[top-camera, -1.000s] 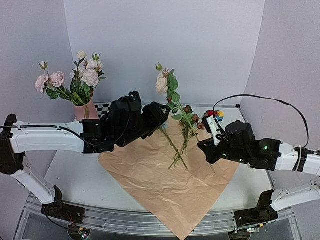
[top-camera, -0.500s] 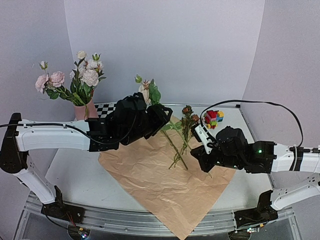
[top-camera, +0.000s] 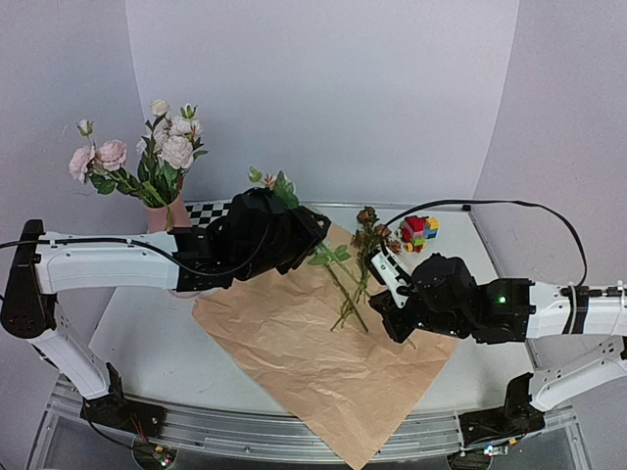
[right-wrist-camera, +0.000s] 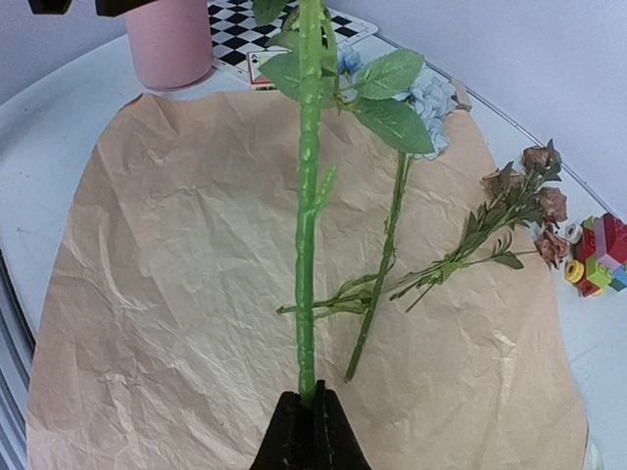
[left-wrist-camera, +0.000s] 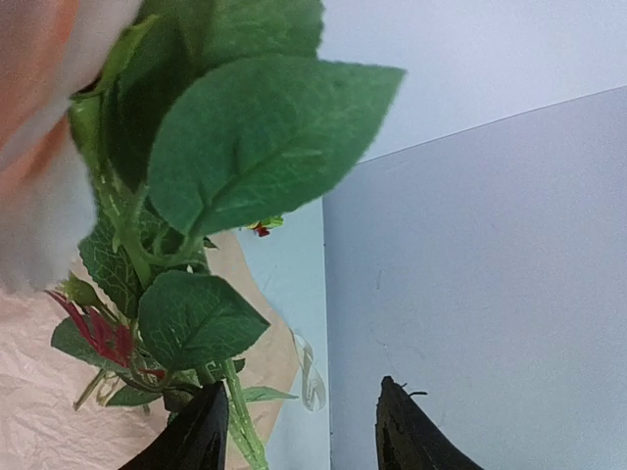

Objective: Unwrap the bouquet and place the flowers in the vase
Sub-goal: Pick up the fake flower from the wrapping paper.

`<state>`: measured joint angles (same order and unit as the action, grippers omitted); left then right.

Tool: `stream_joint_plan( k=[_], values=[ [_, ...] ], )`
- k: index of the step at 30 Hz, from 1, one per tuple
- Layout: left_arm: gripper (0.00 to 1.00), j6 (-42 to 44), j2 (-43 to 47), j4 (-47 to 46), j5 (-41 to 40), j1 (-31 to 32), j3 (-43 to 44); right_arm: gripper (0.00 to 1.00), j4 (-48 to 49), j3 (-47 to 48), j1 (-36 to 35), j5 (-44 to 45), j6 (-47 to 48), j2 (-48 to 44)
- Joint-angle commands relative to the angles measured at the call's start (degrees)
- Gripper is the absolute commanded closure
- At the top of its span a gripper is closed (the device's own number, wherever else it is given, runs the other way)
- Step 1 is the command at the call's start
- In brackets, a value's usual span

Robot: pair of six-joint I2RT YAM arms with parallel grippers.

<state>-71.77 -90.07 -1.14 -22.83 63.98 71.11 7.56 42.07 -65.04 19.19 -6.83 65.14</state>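
My right gripper (right-wrist-camera: 313, 397) is shut on the bottom end of a long green flower stem (right-wrist-camera: 309, 245), held above the flattened kraft paper (top-camera: 313, 352). The stem's leafy top (top-camera: 277, 186) reaches my left gripper (top-camera: 299, 240). In the left wrist view the jaws of that gripper (left-wrist-camera: 304, 411) stand apart, with the stem (left-wrist-camera: 240, 426) beside the left finger (left-wrist-camera: 201, 436) and big leaves (left-wrist-camera: 255, 137) filling the view. A pale blue flower (right-wrist-camera: 431, 98) and a rust-brown sprig (right-wrist-camera: 519, 196) lie on the paper (right-wrist-camera: 196, 294). The pink vase (top-camera: 167, 217) at the back left holds several blooms (top-camera: 167, 142).
A toy-brick block (top-camera: 419, 230) sits at the back right beside the paper, also seen as the block (right-wrist-camera: 600, 257) in the right wrist view. A checkerboard card (top-camera: 211, 211) lies next to the vase (right-wrist-camera: 171, 39). Grey walls close in the table on three sides.
The right gripper has carried the flower leftwards, and its head has dropped and swung to the left gripper. The left gripper's jaws have narrowed a little. The flowers on the paper have not moved.
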Motion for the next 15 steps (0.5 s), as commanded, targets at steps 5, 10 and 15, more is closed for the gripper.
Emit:
stream_joint_plan(
  k=[5, 10, 15],
  values=[
    [0.43, -2.8, -0.4, 6.5, -0.8, -0.6, 0.9, 1.00, -0.7, 3.5, -0.5, 9.7, -0.4, 2.9],
    [0.43, -3.3, -0.8, 7.5, -0.6, -0.9, 1.0, 1.00, -0.8, 3.9, -0.5, 7.9, -0.7, 3.3],
    [0.46, -3.6, -1.7, 7.6, 0.3, -1.5, 1.7, 1.00, -0.1, 3.7, -0.5, 4.2, 0.3, 2.7]
  ],
)
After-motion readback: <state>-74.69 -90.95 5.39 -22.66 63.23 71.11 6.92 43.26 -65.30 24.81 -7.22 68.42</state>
